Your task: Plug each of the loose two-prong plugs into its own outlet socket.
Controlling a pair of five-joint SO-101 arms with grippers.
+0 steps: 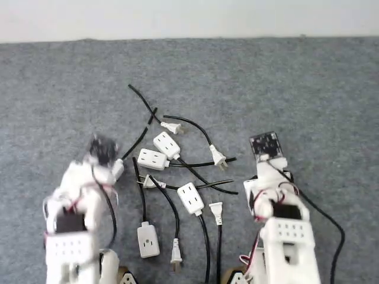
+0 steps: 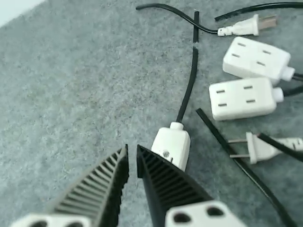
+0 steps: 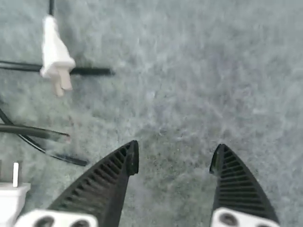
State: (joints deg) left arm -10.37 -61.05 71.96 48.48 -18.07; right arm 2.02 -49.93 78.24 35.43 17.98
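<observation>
Along the far side, from ten to two o'clock, the grey mat [image 1: 308, 77] runs bare up to the white wall [image 1: 189, 18], so I have open room beyond the tangle. The strips at nine and three o'clock, outside each arm, are bare too.

At eight o'clock my left gripper [image 2: 132, 158] hangs clear above the mat, jaws pressed almost together with a sliver between, pinching nothing. Just beside its tip lies a white cord end [image 2: 171, 145]. One finger covers part of its face, but I can tell that it is a socket.

At the centre I count four outlet sockets. One socket [image 1: 148, 239] lies at seven o'clock of the pile, two more sockets [image 1: 152, 158] [image 1: 167, 145] lie just beside each other at twelve, and the last socket [image 1: 190, 198] lies in the middle.

I count five loose two-prong plugs, every one apart from the sockets: a plug [image 1: 151, 183] at nine o'clock, a plug [image 1: 170, 126] at twelve, a plug [image 1: 175, 255] at six, a plug [image 1: 216, 212] at four and a plug [image 1: 218, 157] at two. The black cords [image 1: 201, 177] cross one another, and two run off the near edge.

At four o'clock my right gripper [image 3: 175, 161] hangs over bare mat with its jaws part open and nothing between them.
</observation>
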